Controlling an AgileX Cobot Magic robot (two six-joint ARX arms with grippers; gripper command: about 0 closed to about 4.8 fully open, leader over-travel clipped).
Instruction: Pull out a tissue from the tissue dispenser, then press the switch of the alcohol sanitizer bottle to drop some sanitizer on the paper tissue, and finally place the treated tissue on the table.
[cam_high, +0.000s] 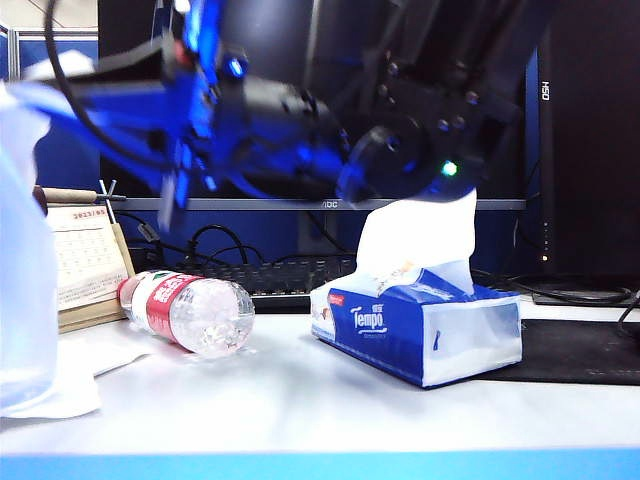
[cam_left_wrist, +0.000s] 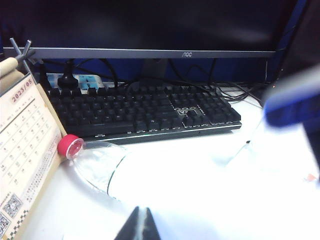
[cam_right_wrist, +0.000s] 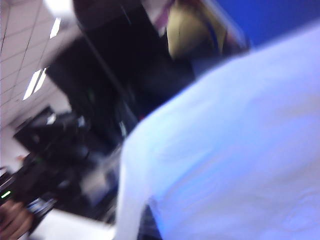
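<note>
water bottle lying left of tissue dispenser

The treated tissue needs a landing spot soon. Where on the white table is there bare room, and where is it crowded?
Bare table runs along the front edge, before the lying water bottle and the tissue dispenser, with a gap between those two. The rear is crowded: keyboard, calendar, cables. A black mat borders the far right.

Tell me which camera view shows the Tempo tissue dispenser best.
The exterior view: the tissue dispenser sits whole on the table, logo readable, a tissue standing out of its top. The left wrist view shows only a blurred blue and white shape at its edge that may be it; the right wrist view shows none of it.
</note>
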